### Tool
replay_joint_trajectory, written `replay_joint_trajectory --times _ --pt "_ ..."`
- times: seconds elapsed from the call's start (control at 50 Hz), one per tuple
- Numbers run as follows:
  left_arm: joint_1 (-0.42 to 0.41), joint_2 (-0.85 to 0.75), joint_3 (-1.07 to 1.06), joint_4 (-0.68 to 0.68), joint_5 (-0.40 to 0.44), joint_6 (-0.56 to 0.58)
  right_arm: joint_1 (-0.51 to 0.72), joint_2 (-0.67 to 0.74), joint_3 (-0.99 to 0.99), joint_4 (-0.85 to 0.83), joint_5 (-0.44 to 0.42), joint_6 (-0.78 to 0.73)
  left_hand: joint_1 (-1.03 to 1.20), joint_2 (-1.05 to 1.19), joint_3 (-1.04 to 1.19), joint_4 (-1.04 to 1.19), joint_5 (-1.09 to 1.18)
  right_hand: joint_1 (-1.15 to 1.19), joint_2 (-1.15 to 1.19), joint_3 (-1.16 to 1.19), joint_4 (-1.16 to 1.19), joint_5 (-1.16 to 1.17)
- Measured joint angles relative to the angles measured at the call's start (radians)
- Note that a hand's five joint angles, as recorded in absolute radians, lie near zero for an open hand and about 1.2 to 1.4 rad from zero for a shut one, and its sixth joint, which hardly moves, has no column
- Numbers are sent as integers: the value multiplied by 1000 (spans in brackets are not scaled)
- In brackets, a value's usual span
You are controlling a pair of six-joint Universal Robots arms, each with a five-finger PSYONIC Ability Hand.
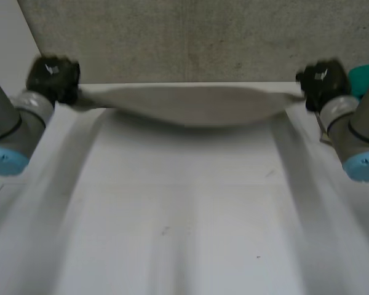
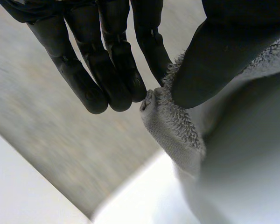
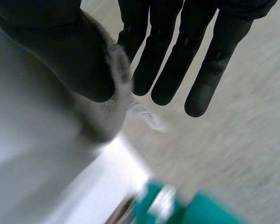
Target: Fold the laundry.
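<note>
Above the far part of the table (image 1: 172, 233), a grey towel (image 1: 190, 106) sags at twelve o'clock between left hand (image 1: 52, 77) at ten and right hand (image 1: 323, 81) at two, each barely pinching a corner, so tugging may slip it.

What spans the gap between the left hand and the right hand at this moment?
In the head view, a grey towel hangs stretched between the left hand and the right hand. Each hand pinches one end, and the towel sags in the middle.

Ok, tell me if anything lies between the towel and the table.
Nothing visible does. The towel, pinched at its ends by the left hand and right hand, hangs above the bare table.
</note>
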Motion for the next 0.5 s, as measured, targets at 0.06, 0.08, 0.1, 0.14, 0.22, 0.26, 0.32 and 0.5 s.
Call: replay_joint_trajectory --times 0.06,0.08,0.1,0.14,0.22,0.26,0.32,0.5 --pt "12 39 -110 -77 40 112 -18 9 37 141 5 -85 0 0 1 0 0 0 0 0 0 0" --pt "16 51 -136 -105 48 144 -25 6 50 185 7 -112 0 0 1 0 0 0 0 0 0 0" --pt "18 59 -152 -125 52 164 -29 4 58 211 9 -129 0 0 1 0 0 0 0 0 0 0" --pt "30 110 -238 -274 71 303 -55 -20 107 368 24 -226 0 1 1 0 0 0 0 0 0 0" --pt "43 162 -320 -490 80 486 -85 -59 173 540 43 -342 0 1 1 0 0 0 0 0 0 0" --pt "53 187 -360 -619 84 602 -103 -82 216 627 53 -423 0 1 1 0 0 0 0 0 0 0" --pt "58 209 -389 -730 88 716 -117 -101 253 675 59 -511 0 1 1 0 0 0 0 0 0 0" --pt "-8 165 -257 -684 52 657 -102 -69 209 576 58 -513 0 1 1 0 0 0 0 0 0 0"
